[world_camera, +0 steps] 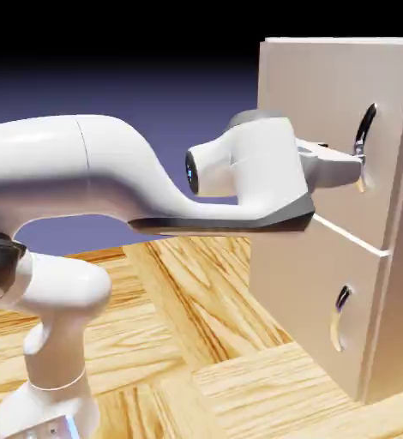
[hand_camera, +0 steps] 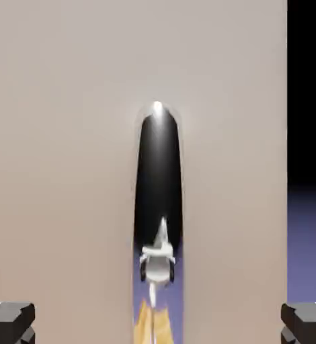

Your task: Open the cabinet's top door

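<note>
The pale beige cabinet stands at the exterior view's right. Its top door carries a curved silver handle over a recess. My gripper reaches straight at that door and its tips sit at the lower end of the handle. In the hand view the top door fills the picture and the mirror-like handle runs upright down the middle. My gripper is open: its fingertips stand far apart at the bottom corners, nothing between them but the handle ahead. The door looks shut or nearly so.
Below the top door is the shorter lower door with its small handle. The wooden table runs under the arm. The cabinet's side edge shows to the right in the hand view, with dark backdrop beyond.
</note>
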Tool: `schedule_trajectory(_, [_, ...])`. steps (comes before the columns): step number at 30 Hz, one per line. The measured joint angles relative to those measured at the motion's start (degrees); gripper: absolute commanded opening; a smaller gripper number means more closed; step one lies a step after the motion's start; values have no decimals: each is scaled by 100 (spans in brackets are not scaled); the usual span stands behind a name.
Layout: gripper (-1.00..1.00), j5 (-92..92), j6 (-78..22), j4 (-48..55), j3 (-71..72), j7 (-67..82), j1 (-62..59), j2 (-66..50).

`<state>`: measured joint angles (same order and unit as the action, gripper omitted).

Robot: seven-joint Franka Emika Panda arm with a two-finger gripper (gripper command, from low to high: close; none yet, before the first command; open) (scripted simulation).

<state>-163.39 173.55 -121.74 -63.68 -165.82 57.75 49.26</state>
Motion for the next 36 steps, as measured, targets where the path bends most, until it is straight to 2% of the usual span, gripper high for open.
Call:
schedule_trajectory(2, [0,-34,-58,286,-265,-18,413,-137])
schedule_trajectory(3, [-100,-36,-62,302,-281,-19,438,-145])
schedule_trajectory(5, [-100,-36,-62,302,-281,-19,438,-145])
schedule_trajectory(23, [-100,1892,-1181,-2155,2662,274,-3298,80])
schedule_trajectory(36, [-100,3254,-902,-3112,5047,-18,-5996,618])
